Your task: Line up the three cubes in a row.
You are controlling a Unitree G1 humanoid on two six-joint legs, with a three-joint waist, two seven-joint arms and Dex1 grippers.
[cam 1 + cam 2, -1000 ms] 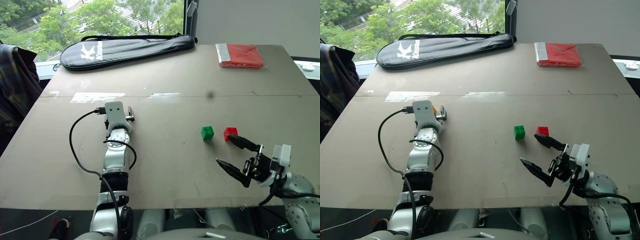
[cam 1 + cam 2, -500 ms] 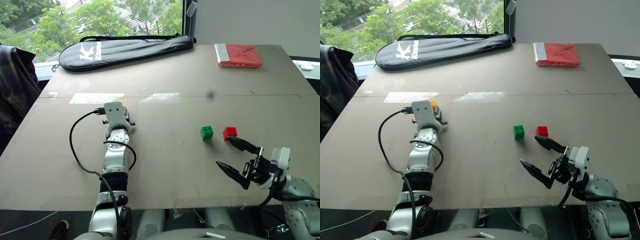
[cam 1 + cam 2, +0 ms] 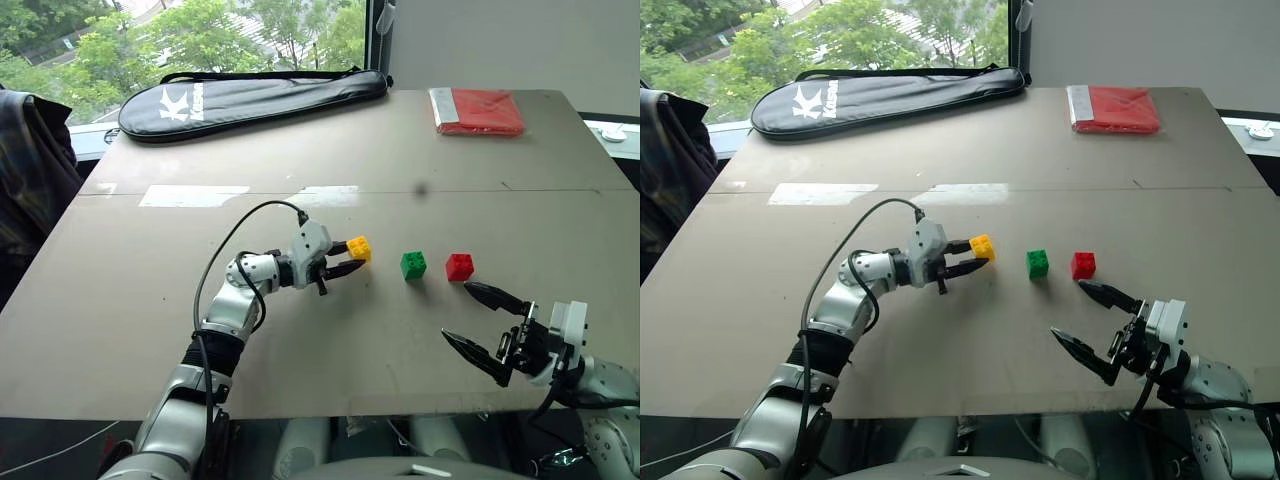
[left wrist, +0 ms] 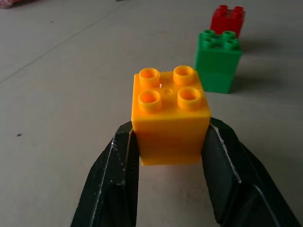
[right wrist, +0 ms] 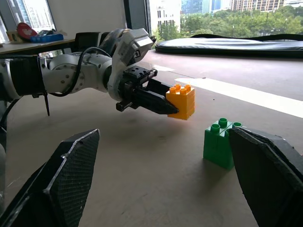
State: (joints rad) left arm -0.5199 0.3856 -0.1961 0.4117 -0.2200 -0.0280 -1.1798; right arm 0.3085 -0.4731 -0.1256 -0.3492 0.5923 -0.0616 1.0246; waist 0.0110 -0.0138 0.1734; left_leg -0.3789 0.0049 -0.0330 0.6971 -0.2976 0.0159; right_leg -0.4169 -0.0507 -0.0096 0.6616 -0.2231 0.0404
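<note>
Left wrist view: left pincer grasps upright yellow cube, studs up

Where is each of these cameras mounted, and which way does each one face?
Head pair: look down over the table, both arms showing.
Left wrist: looks along the left tool, shut on the yellow cube, toward the green cube and red cube.
Right wrist: looks between the open right tool.
Shared: yellow and green cubes.
</note>
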